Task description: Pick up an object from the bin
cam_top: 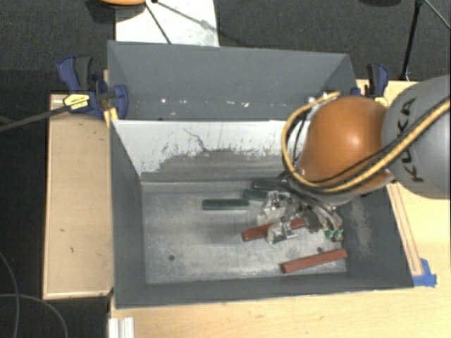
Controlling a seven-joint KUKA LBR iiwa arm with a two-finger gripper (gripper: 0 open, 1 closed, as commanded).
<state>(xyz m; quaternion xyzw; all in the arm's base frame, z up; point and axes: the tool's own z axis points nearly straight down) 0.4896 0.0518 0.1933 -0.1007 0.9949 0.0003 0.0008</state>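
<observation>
Nothing looks lifted yet: the jaws are down at the red stick lying right of the middle of the bin, clenched or released I cannot tell

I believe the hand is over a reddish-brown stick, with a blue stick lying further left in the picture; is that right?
Not quite: the camera view shows that the stick further left is dark green, not blue. The hand is indeed over a reddish-brown stick.
</observation>
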